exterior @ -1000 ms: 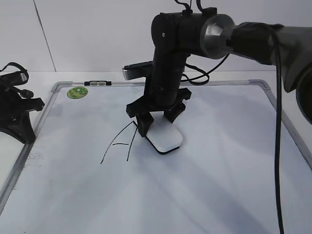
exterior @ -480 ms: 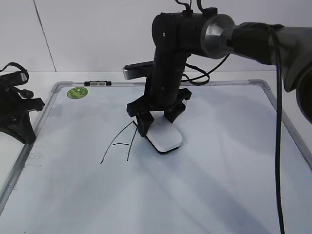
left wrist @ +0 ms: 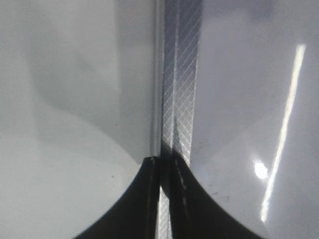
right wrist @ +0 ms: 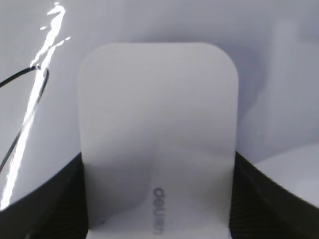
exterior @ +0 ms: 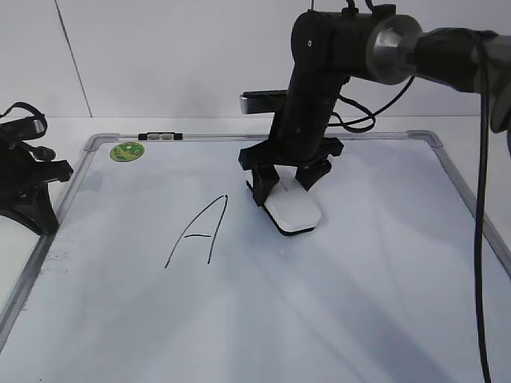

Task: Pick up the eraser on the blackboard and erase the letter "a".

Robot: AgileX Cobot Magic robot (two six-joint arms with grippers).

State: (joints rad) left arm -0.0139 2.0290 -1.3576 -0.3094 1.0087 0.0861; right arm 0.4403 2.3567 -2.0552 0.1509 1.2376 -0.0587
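Observation:
The white eraser [exterior: 294, 213] lies flat on the blackboard [exterior: 359, 303], just right of a large capital "A" [exterior: 200, 231]. My right gripper [exterior: 287, 185] is shut on the eraser from above. In the right wrist view the eraser [right wrist: 158, 124] fills the space between the jaws [right wrist: 158, 199], with grey lettering near me and a black stroke [right wrist: 25, 74] at the left. No small letter "a" shows in any view. My left gripper [left wrist: 167, 169] is shut and empty over the board's metal frame [left wrist: 182, 74]; its arm [exterior: 32, 183] rests at the far left.
A round green sticker [exterior: 127, 151] sits at the board's back left corner. The grey frame [exterior: 459, 191] runs along the right edge. Cables [exterior: 479, 239] hang from the right arm.
My right gripper has slid the eraser to the right across the board, away from the capital "A", whose top now shows. The left arm has not moved.

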